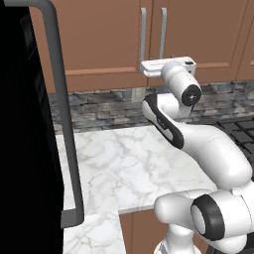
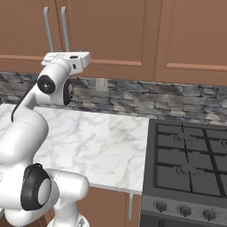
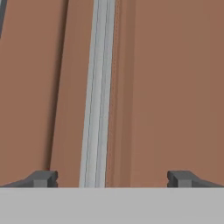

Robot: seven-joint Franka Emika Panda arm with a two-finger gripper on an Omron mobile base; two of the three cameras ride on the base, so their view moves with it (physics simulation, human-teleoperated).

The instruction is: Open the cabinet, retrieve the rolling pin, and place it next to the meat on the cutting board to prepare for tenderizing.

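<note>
Jaws spread wide at a closed cabinet door, one silver handle standing between the fingertips.

Wide apart and gripping nothing, the gripper [image 3: 112, 178] faces the brown wooden cabinet [image 1: 104, 34], which hangs at twelve o'clock over the counter with both flat doors shut. In the hand view a slim silver bar handle [image 3: 97, 92] runs from six o'clock to twelve o'clock, nearer the finger at seven o'clock than the one at five o'clock; whether it touches either I cannot tell. From the left base view, the white arm [image 1: 198, 144] rises from five o'clock, bends back on itself and holds its hand level at the cabinet's lower edge. Below lies a white marble counter [image 1: 124, 163], backed by grey stone tile [image 2: 155, 97]. A black gas stove [image 2: 190, 159] sits at four o'clock in the right base view.
</note>
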